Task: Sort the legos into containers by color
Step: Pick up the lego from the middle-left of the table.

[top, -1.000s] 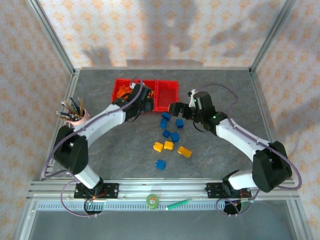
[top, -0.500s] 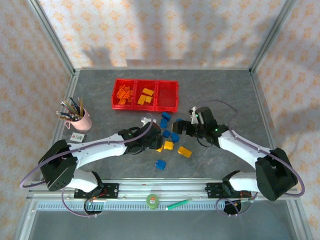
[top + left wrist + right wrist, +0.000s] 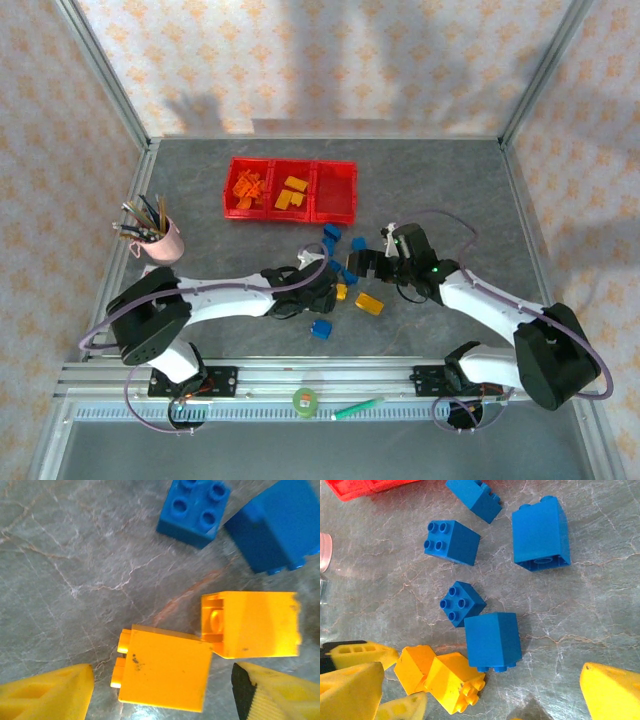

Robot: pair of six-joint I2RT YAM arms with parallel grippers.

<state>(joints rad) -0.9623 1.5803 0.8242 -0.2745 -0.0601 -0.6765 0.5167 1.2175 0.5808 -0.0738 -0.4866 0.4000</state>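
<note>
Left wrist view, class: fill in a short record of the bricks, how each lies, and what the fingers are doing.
near yellow brick: on its side, studs pointing left
far yellow brick: on its side, touching the near one's corner
blue bricks: two, one studs up, one on its side
left fingers: open, either side of the near yellow brick, not touching it
table: grey marble pattern

Left wrist view: blue brick [image 3: 270,527], upper right, cut by frame edge; left gripper fingertips [image 3: 45,695] clipped at bottom. Right wrist view: red container [image 3: 365,487] cut off, upper left. Top view: yellow brick [image 3: 341,291], centre, partly hidden.
</note>
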